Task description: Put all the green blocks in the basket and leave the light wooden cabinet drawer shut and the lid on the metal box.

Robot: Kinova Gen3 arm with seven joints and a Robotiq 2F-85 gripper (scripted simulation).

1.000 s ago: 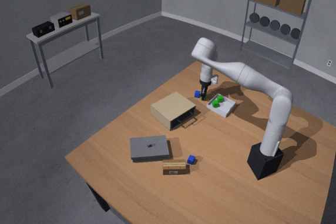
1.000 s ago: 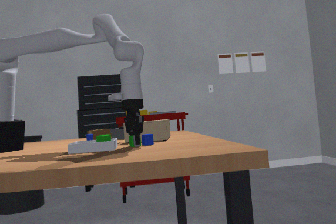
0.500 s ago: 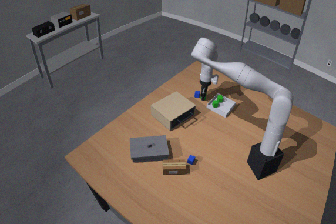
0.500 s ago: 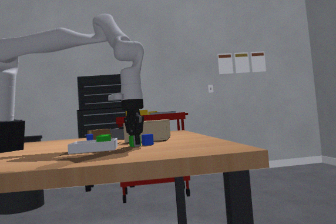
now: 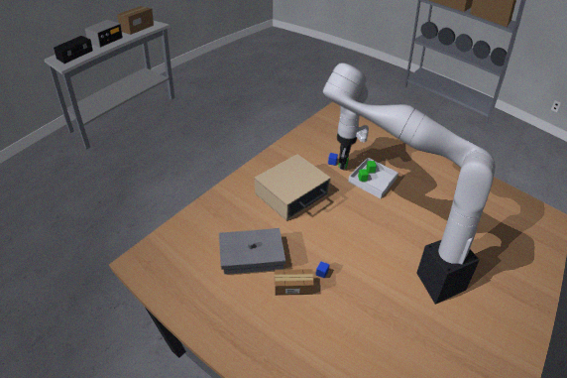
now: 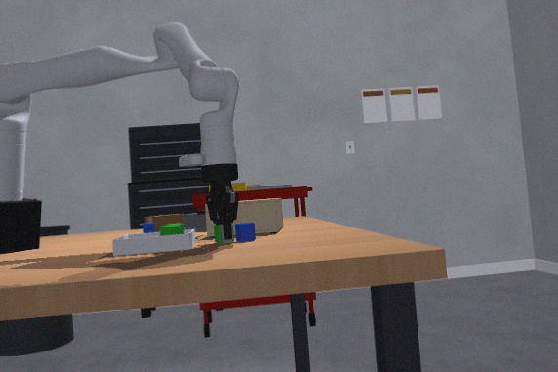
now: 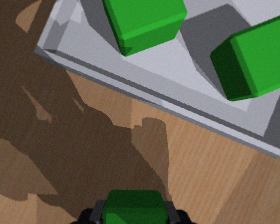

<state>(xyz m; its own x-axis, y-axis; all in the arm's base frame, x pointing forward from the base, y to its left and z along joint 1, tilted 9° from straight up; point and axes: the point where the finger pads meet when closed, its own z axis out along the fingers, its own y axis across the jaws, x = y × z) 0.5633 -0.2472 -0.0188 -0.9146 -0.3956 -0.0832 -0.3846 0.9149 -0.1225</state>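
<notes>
My gripper (image 5: 343, 165) (image 6: 225, 238) (image 7: 135, 216) is low at the table top, shut on a green block (image 6: 218, 233) (image 7: 135, 202). The white basket (image 5: 381, 183) (image 6: 151, 244) (image 7: 158, 75) is just beside it. Two green blocks lie in the basket, one (image 5: 371, 167) (image 7: 261, 60) and another (image 5: 363, 175) (image 7: 146, 22). The light wooden cabinet (image 5: 292, 177) (image 6: 265, 213) has a dark front with a bar handle; I cannot tell if its drawer is fully shut. The grey metal box (image 5: 238, 244) has its knobbed lid on; its inside is hidden.
A blue block (image 5: 333, 159) (image 6: 245, 231) stands close beside the gripper, on the side away from the basket. Another blue block (image 5: 322, 269) (image 6: 149, 227) lies near a small cardboard box (image 5: 293, 286) (image 6: 166, 221), beside the metal box. The cabinet stands between the metal box and the gripper.
</notes>
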